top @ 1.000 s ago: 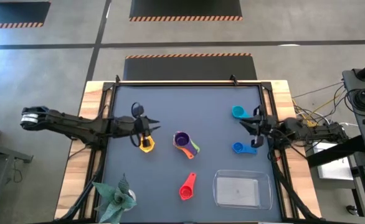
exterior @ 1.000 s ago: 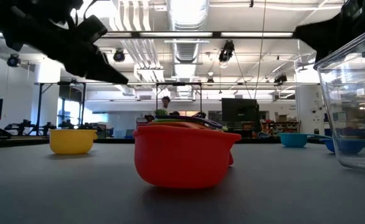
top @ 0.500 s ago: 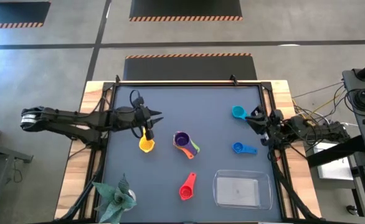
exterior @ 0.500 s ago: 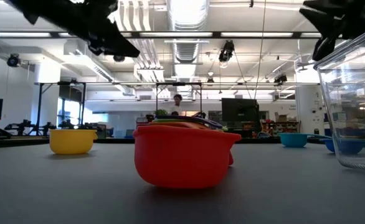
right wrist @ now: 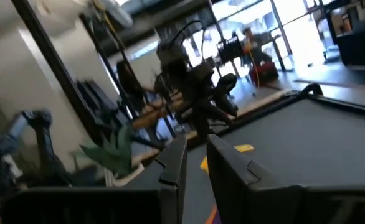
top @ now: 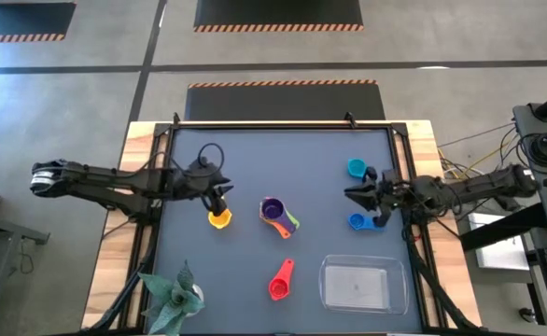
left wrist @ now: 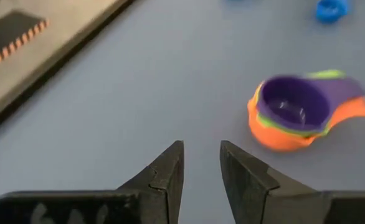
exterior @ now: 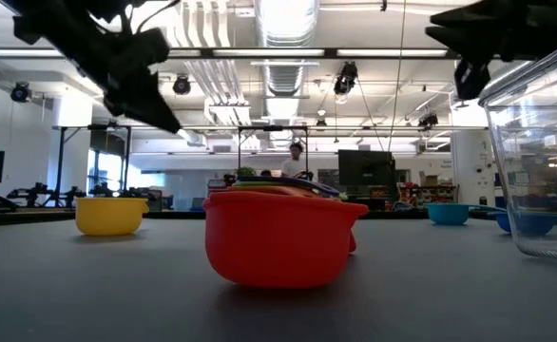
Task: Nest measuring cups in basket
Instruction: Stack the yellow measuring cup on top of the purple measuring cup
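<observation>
In the high view my left gripper (top: 221, 193) hovers just on the far side of the yellow cup (top: 219, 219), fingers a narrow gap apart (left wrist: 201, 168), touching nothing. The purple, green and orange cups sit nested (top: 275, 213) mid-table and show in the left wrist view (left wrist: 298, 112). The red cup (top: 281, 279) lies nearer, left of the clear basket (top: 362, 285). My right gripper (top: 356, 194) is in the air between the cyan cup (top: 355, 168) and the blue cup (top: 357, 222), fingers slightly apart (right wrist: 195, 155). All cups rest on their bases.
A potted plant (top: 173, 297) stands at the table's near left corner. The dark mat has a raised frame (top: 278, 123) around it. In the low view the red cup (exterior: 278, 237) is nearest, and the basket wall (exterior: 545, 161) is at the right. A person stands far behind.
My left gripper drew up and toward the far edge away from the yellow cup, then came partly back down toward it. My right gripper first pulled back toward the table's right edge, then reached out toward the left, between the cyan and blue cups. No cup has moved.
</observation>
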You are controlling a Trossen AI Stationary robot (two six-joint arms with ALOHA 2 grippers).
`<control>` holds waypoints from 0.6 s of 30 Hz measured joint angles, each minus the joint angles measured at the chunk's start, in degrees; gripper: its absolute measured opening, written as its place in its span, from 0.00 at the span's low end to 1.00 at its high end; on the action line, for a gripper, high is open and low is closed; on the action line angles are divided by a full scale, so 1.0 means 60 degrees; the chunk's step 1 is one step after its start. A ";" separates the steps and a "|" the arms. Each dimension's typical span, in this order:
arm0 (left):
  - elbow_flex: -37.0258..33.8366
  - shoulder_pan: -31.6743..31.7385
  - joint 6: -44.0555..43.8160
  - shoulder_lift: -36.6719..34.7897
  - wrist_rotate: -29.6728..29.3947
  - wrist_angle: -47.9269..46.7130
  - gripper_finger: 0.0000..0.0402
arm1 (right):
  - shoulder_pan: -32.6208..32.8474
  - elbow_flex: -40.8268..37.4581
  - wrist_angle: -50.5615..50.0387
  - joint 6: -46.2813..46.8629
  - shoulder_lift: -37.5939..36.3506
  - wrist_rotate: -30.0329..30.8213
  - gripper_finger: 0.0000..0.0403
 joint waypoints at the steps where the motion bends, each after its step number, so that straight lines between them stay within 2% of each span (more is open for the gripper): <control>1: -0.0021 0.0000 -0.0204 0.0000 0.0001 -0.0250 0.21 | 0.0069 0.0200 -0.0043 -0.0071 0.0319 0.0003 0.13; 6: -0.0099 -0.0004 -0.1502 0.0032 -0.0003 -0.1559 0.21 | 0.0227 0.1253 -0.0989 -0.0239 0.1840 0.0536 0.13; 10: -0.0414 0.0000 -0.2081 0.0092 -0.0003 -0.1695 0.21 | 0.0226 0.1938 -0.2102 -0.0239 0.3020 0.0851 0.13; 18: -0.0628 0.0000 -0.3067 0.0100 0.0415 -0.2126 0.21 | 0.0327 0.2895 -0.2489 -0.0181 0.4611 0.0871 0.13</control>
